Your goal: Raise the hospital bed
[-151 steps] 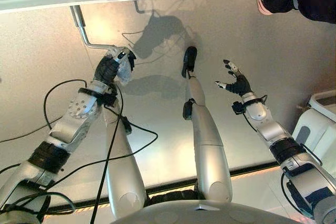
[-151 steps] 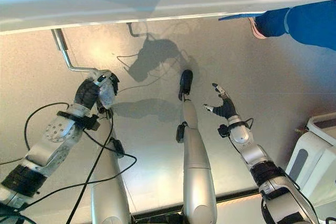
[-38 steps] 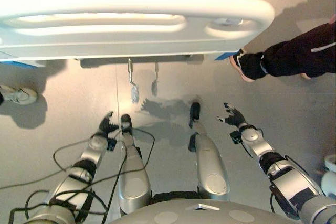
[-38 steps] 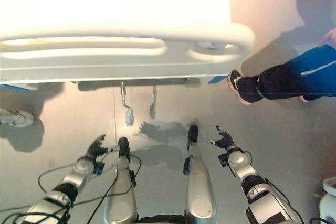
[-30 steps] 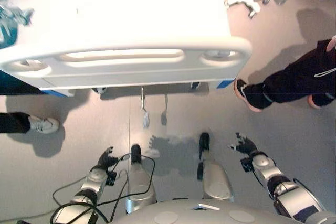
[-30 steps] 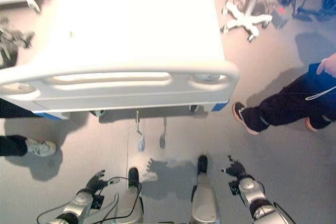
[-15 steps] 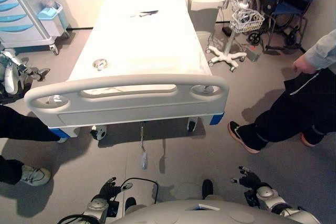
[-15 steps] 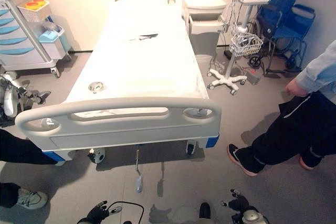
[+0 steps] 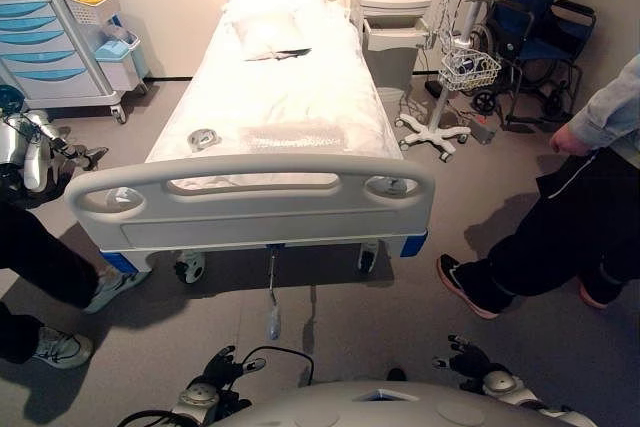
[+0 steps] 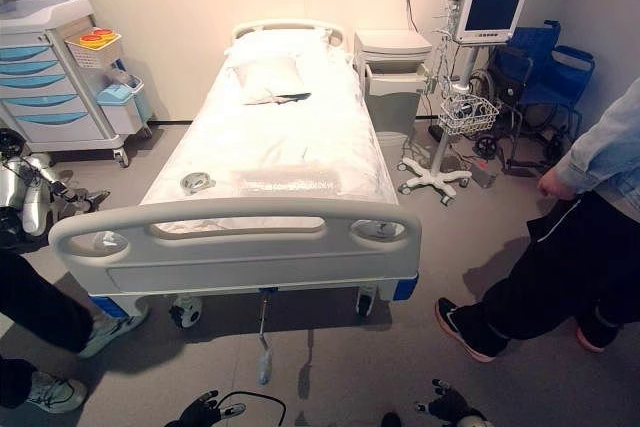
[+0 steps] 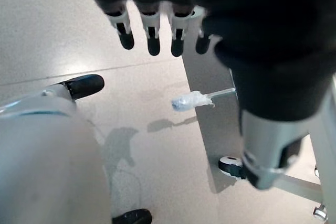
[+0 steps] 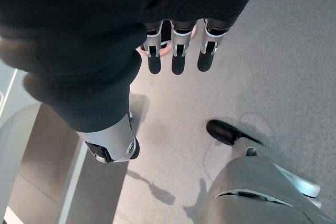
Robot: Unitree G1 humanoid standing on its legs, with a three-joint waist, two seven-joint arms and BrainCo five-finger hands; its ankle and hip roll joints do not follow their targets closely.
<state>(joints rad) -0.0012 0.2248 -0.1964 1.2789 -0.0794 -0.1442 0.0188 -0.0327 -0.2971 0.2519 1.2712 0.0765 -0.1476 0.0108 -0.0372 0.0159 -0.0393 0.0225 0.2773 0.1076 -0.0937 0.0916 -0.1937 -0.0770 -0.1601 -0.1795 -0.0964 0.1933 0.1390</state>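
Note:
The hospital bed stands ahead of me with a white footboard, a white sheet and a pillow at the far end. A metal crank handle with a pale wrapped grip hangs down from under the foot end; the same crank handle is in the left wrist view. Low at the view's edge, my left hand is open with nothing in it, a little short of the crank. My right hand is open too, over bare floor. Straight fingers show in the left wrist view, and straight fingers in the right wrist view.
A person in dark trousers stands close on the right. Another person's legs are at the left by the footboard corner. A cart with blue drawers stands far left. A bedside cabinet, monitor stand and wheelchair are far right.
The camera has tilted up, so the whole bed and room now show. Five seconds ago my left hand was shut on the crank; now it is off it and open.

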